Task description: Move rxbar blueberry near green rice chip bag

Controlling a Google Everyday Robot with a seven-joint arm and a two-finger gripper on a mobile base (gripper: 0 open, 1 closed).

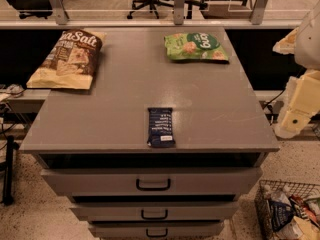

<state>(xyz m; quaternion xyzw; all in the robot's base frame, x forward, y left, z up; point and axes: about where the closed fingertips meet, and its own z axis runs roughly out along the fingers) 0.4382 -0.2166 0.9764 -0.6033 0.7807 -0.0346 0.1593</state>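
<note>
Gripper [292,116], cream plastic, beside right edge of grey cabinet top [125,99], open or closed: cannot tell; small navy-blue wrapped bar [161,127] lying near centre; flat light-green snack bag [196,46] far right.

Gripper [289,126] beyond right edge of cabinet top [125,99]. Open grey surface between rxbar blueberry [161,127] (front edge) and green rice chip bag [196,46], back right. Sea Salt bag [67,59] back left, well aside.
</note>
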